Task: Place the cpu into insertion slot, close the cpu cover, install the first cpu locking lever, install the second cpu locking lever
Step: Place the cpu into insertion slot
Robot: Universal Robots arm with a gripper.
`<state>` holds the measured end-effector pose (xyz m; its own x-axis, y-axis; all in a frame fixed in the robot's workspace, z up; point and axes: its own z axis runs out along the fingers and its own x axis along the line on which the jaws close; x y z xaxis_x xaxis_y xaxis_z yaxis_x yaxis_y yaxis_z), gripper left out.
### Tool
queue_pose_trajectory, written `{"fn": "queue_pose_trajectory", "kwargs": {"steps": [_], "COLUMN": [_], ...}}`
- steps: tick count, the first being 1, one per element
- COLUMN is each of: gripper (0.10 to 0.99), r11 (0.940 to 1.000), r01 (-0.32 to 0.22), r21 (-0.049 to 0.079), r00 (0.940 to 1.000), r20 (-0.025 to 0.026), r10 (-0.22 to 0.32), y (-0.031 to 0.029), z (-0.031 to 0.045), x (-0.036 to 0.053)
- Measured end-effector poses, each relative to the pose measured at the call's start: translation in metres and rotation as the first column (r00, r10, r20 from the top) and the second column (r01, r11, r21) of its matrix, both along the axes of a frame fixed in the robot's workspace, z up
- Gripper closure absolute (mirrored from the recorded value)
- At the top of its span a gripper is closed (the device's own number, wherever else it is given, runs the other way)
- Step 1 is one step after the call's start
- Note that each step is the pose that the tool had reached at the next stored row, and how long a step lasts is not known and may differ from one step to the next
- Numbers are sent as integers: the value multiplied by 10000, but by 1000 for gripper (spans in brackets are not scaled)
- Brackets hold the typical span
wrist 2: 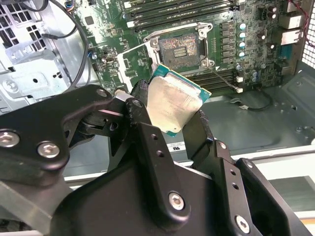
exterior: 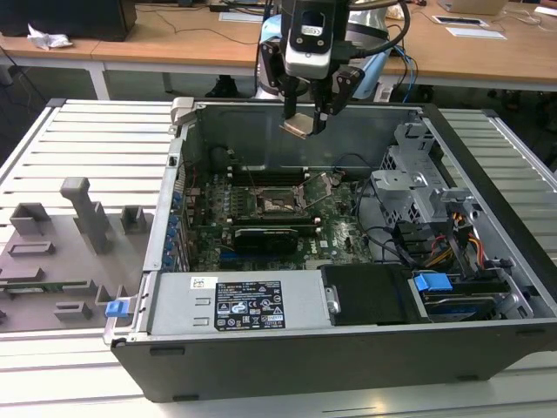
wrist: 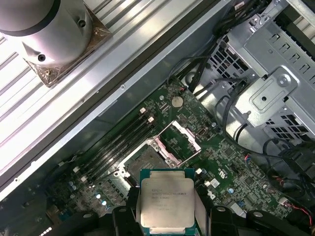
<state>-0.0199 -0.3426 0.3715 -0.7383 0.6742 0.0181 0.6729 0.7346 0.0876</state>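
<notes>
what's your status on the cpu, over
Tool shut on the cpu, high over the open case. Insertion slot bare, cpu cover raised. No obstruction seen over the slot.

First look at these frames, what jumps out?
The gripper hangs over the open computer case, clamped on the cpu. Beneath it, on the green motherboard, the insertion slot sits bare, with the cpu cover flipped up beside it.
</notes>
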Motion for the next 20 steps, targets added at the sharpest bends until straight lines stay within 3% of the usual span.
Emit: {"fn": "queue_pose_trajectory", "kwargs": {"steps": [20], "gripper": [561], "r11": [9983], "r01": [583], "r21": [1], "r00": [9983], "r20": [-1], "r10": [-583], "y": [0], "z": [0], "x": [0]}}
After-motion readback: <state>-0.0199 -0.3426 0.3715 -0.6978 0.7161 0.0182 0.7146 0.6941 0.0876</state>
